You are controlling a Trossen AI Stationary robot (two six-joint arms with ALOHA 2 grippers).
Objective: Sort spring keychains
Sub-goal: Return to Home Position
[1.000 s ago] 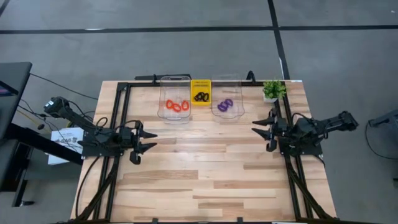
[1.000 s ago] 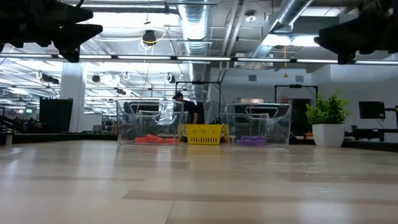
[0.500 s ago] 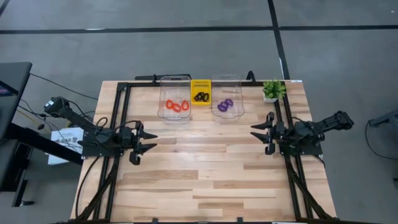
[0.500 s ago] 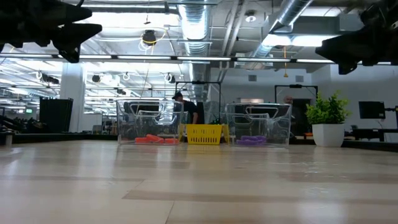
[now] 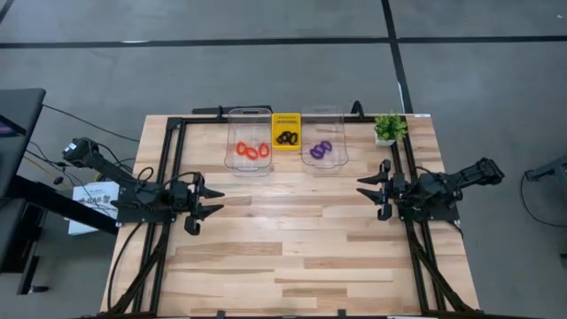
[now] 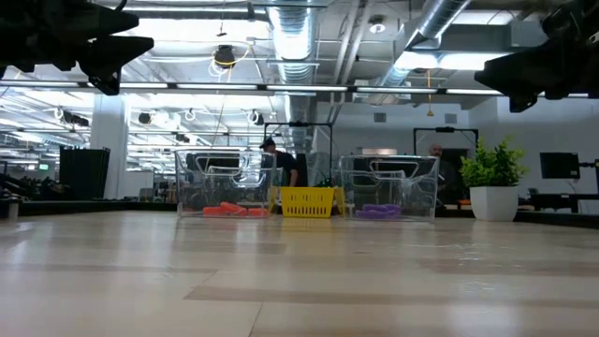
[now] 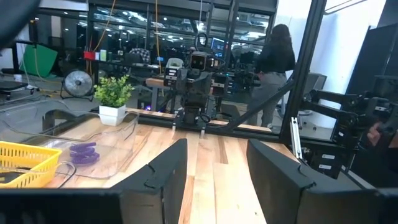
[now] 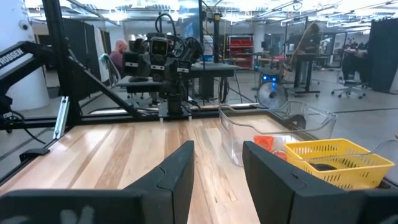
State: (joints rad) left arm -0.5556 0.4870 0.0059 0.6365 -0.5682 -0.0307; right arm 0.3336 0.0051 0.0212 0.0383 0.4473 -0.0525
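Note:
The spring keychains lie sorted at the table's far middle. The orange-red ones (image 5: 252,151) are in the left clear bin (image 5: 249,115). The black ones (image 5: 286,137) are in a yellow basket (image 5: 285,120). The purple ones (image 5: 321,149) are in the right clear bin (image 5: 322,113). My left gripper (image 5: 220,202) hovers open over the table's left side and points toward the right edge, with nothing between its fingers (image 7: 163,177). My right gripper (image 5: 361,189) hovers open over the right side and faces it, also with nothing between its fingers.
A small potted plant (image 5: 388,128) stands at the far right corner. Black frame rails (image 5: 173,177) run along the table's left, right and far sides. Bare wood (image 5: 288,230) lies between the grippers and toward the near edge. People stand in the room beyond the table.
My right gripper has sunk a little toward the table and stayed open. The left arm and the keychains have kept still.

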